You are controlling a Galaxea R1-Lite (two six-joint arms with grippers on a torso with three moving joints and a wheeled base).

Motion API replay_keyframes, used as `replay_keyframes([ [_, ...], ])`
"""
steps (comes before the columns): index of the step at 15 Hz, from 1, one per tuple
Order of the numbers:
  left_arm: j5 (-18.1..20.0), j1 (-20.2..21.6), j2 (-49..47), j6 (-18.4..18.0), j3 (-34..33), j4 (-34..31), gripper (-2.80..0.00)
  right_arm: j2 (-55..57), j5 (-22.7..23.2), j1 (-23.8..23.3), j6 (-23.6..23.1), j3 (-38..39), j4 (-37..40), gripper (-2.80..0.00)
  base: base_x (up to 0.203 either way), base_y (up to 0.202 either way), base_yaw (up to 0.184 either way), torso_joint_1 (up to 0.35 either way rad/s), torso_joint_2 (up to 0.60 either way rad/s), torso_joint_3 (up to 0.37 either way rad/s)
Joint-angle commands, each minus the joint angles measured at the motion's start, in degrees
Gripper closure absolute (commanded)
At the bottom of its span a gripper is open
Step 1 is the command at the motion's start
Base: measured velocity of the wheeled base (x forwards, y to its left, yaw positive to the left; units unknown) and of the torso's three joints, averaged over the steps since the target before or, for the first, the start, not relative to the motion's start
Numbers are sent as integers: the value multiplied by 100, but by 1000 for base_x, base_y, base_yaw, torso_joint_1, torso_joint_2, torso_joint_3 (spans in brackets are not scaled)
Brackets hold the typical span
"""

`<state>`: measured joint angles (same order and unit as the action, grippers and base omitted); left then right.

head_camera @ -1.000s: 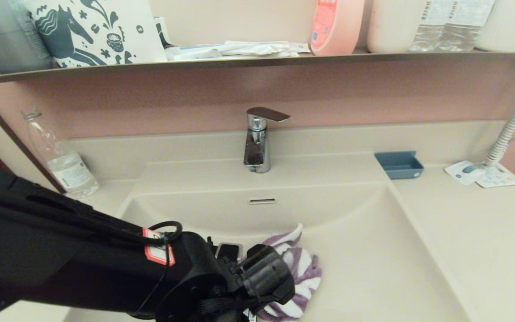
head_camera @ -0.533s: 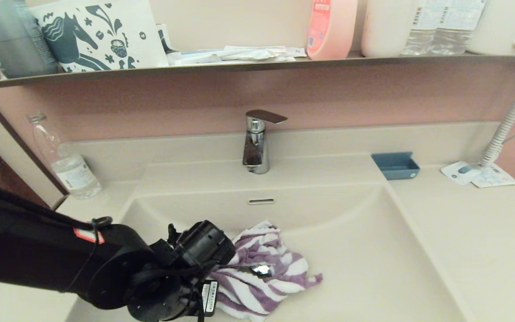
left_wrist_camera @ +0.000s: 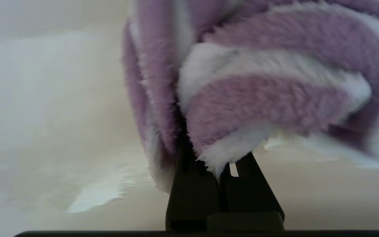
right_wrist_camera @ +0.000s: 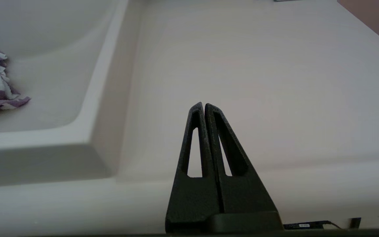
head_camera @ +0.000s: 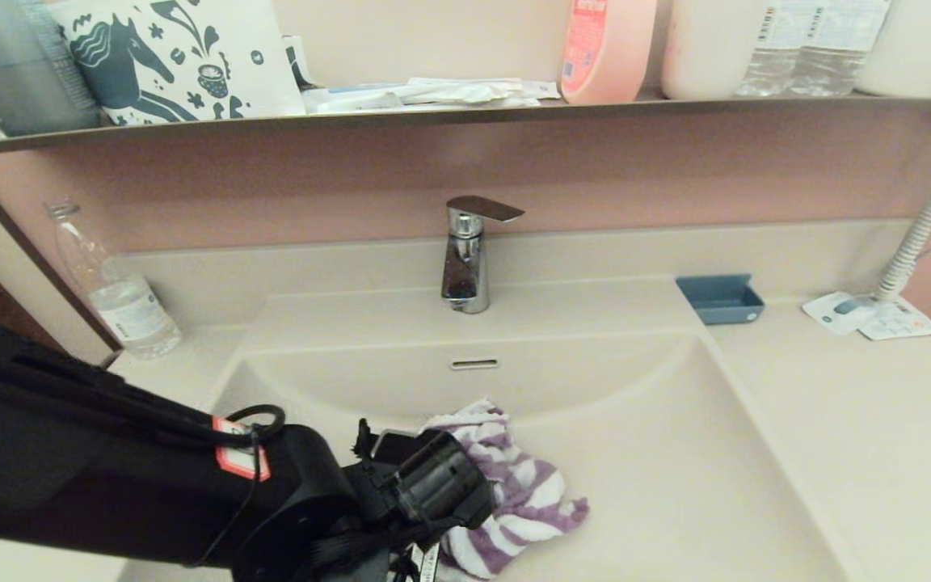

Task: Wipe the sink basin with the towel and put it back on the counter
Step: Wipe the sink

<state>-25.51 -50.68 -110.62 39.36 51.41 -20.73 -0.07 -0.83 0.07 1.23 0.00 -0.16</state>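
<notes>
Left gripper (left_wrist_camera: 224, 164) pinching the soft purple-and-white striped terry towel (head_camera: 514, 493), bunched on the floor of the wide cream-beige sink basin (head_camera: 676, 453), in front of the chrome faucet (head_camera: 465, 259). Right gripper (right_wrist_camera: 204, 108) pressed together over the smooth cream-beige counter (right_wrist_camera: 258, 65), right of that faucet.

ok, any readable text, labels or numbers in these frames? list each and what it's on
Nothing reads clearly.
Pink bottle on the shelf: red label, print too blurred.
Water bottles on the shelf: barcode and label, too small.
Cards on the counter: print too small.
Red-edged tag on the left arm: unreadable.
Sticker near the left pincer: unreadable.
Bag: horse print, no words.
</notes>
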Motion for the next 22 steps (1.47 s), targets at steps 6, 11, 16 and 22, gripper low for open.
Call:
replay_keyframes([
  [6,-51,-529,-672,541,1784,-980,0,7,0,1,0,0,-2,0,0,0,0,0,0,0],
  [11,-126,-772,-1376,931,2895,-1448,0,7,4,1,0,0,-2,0,0,0,0,0,0,0],
  [16,-144,-891,-1803,1049,4622,-2648,0,7,-5,1,0,0,-2,0,0,0,0,0,0,0],
  [22,-88,-967,-2026,1566,5065,-3901,0,7,-5,1,0,0,-2,0,0,0,0,0,0,0],
])
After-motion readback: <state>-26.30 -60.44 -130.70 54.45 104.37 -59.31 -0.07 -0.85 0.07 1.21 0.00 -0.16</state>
